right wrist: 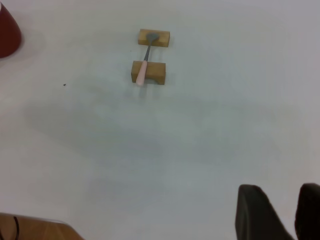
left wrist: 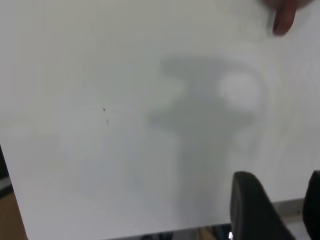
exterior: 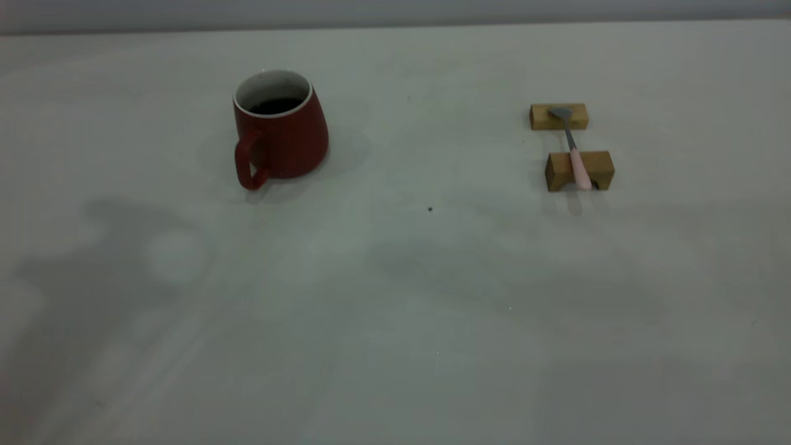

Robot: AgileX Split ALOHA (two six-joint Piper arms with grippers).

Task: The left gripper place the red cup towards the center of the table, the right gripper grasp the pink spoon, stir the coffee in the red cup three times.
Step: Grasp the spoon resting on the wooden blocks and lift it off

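The red cup (exterior: 281,127) stands upright at the left of the table (exterior: 395,321), handle toward the near side, with dark coffee (exterior: 275,106) inside. The pink spoon (exterior: 575,152) lies across two wooden blocks at the right, bowl on the far block. Neither gripper shows in the exterior view. In the left wrist view my left gripper (left wrist: 282,187) hovers open over the table's near edge, with the cup's handle (left wrist: 284,20) far off. In the right wrist view my right gripper (right wrist: 282,195) is open and holds nothing, well short of the spoon (right wrist: 143,67). An edge of the cup (right wrist: 7,30) shows there too.
The far wooden block (exterior: 558,116) carries the spoon's bowl, and the near block (exterior: 596,168) carries its pink handle. A small dark speck (exterior: 430,209) marks the table between cup and spoon. Arm shadows fall across the near half of the table.
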